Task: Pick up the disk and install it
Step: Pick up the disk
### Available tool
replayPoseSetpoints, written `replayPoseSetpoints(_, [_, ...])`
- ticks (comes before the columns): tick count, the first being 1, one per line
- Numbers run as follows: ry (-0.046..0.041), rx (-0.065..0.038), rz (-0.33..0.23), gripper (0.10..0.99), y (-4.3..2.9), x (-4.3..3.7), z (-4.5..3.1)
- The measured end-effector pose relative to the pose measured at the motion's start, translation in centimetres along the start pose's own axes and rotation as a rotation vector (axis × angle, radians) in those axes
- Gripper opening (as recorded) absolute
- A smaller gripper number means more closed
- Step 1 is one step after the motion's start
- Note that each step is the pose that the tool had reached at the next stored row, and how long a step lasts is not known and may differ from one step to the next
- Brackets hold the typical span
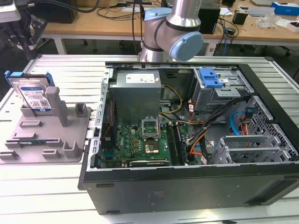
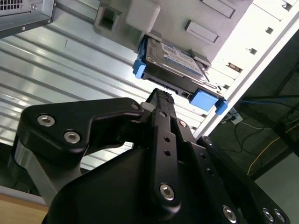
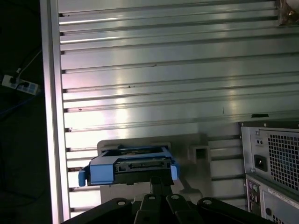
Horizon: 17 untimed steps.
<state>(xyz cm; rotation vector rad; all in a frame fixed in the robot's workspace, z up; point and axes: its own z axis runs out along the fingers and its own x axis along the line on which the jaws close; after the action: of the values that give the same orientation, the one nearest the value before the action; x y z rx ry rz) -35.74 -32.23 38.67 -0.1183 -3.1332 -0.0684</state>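
In the exterior view, the disk stands on edge in a grey holder at the exterior view's left, well apart from the open computer case and its drive cage; nothing grips it. In the second wrist view, the gripper points at the disk, but it is pressed together and does not touch the disk. In the first wrist view, the disk shows its connector edge above the gripper. Expect a stiff, dense slab for its size, with smooth metal faces likely to slip and insides that dislike knocks. The blue carrier will probably flex a little. Clamp across the flat faces near a free edge, clear of the connector.
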Motion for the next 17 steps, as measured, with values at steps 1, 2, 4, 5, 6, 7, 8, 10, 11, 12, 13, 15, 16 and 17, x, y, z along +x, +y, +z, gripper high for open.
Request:
replayPoseSetpoints(1, [0.0004,0.000,0.000,0.106,0.00,0.00,0.00])
replayPoseSetpoints(2, [0.0006,0.000,0.000,0.106,0.00,0.00,0.00])
replayPoseSetpoints(4, [0.0013,0.000,0.000,0.106,0.00,0.00,0.00])
replayPoseSetpoints(5, [0.0018,0.000,0.000,0.106,0.00,0.00,0.00])
replayPoseSetpoints(6, [0.0018,0.000,-0.001,0.106,0.00,0.00,0.00])
replayPoseSetpoints(7, [0.0021,0.000,-0.006,0.106,0.00,0.00,0.00])
replayPoseSetpoints(8, [0.0028,0.000,-0.024,0.106,0.00,0.00,0.01])
replayPoseSetpoints(10, [0.0052,0.001,-0.079,0.106,0.00,0.00,0.00])
replayPoseSetpoints(11, [0.0074,0.001,-0.131,0.106,0.00,0.00,0.01])
replayPoseSetpoints(12, [0.0086,0.001,-0.158,0.106,0.00,0.00,0.02])
replayPoseSetpoints(13, [0.0093,0.001,-0.175,0.106,0.00,0.00,0.02])
replayPoseSetpoints(15, [0.0112,0.002,-0.219,0.106,0.00,0.00,0.04])
replayPoseSetpoints(16, [0.0128,0.002,-0.255,0.106,0.00,0.00,0.05])
replayPoseSetpoints(17, [0.0136,0.002,-0.274,0.106,0.00,0.00,0.06])
